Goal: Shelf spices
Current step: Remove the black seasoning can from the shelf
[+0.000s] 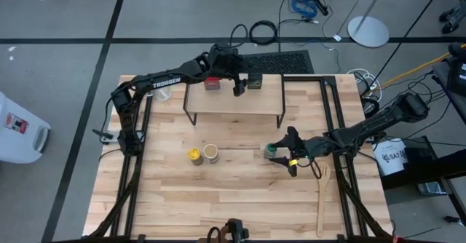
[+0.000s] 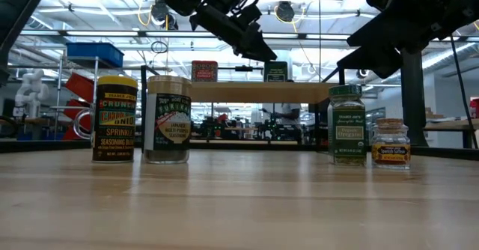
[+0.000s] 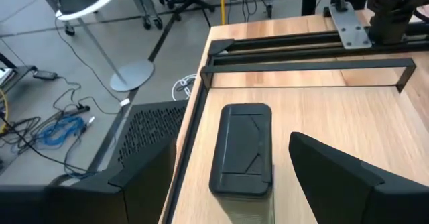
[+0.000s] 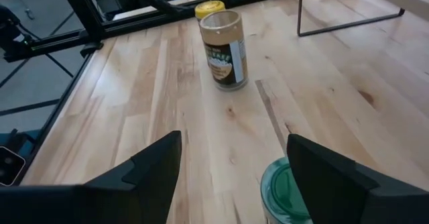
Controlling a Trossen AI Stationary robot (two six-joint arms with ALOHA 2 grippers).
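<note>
Wooden table [image 1: 233, 192], shelf [image 1: 233, 101], workshop behind, perhaps

The shelf [image 1: 233, 97] stands toward the far edge of the table [image 1: 240, 199], and everything else is placed from it. On its top sit two containers: the square tin [image 1: 212, 84] near its left end and the dark tin [image 1: 254, 82] right of the middle. The left gripper [image 1: 238, 87] hangs over the shelf top between them, just beside the dark tin. A glass cup [image 1: 163, 92] stands just left of the shelf. In front of the shelf, on the table, the yellow-lidded jar [image 1: 195, 156] and the taller jar [image 1: 211, 153] stand side by side below its left half. The green-lidded jar [image 1: 271, 150] stands in front of its right end, with the right gripper [image 1: 290, 150] beside it. The tiny jar [image 2: 391, 143] is beside the green-lidded jar in the low view. The wooden spatula [image 1: 322, 199] lies farther forward and right.
</note>
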